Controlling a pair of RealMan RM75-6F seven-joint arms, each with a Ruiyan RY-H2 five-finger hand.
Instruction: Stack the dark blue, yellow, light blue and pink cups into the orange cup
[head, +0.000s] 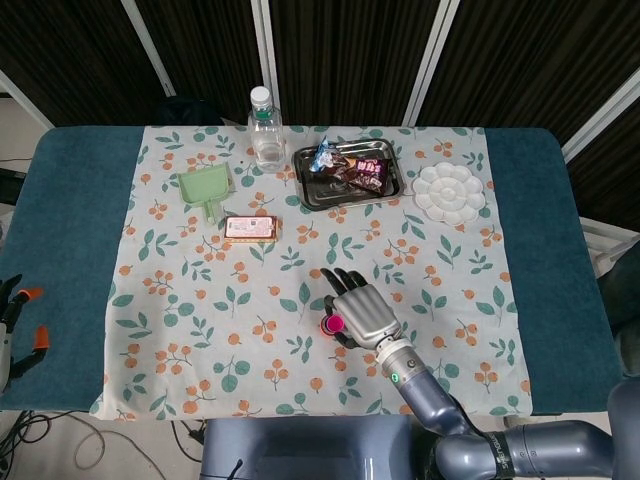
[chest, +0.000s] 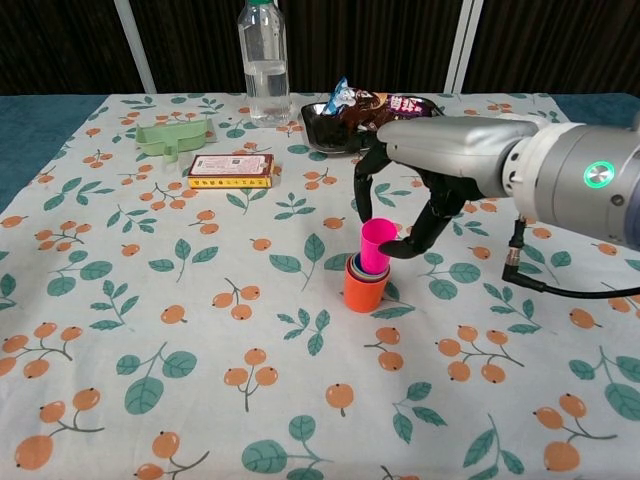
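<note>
Right hand (chest: 405, 205) hangs palm down, fingers curled downward.

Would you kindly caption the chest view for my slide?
Right robot hand lowers the pink plastic cup into the nested orange plastic cup.
</note>
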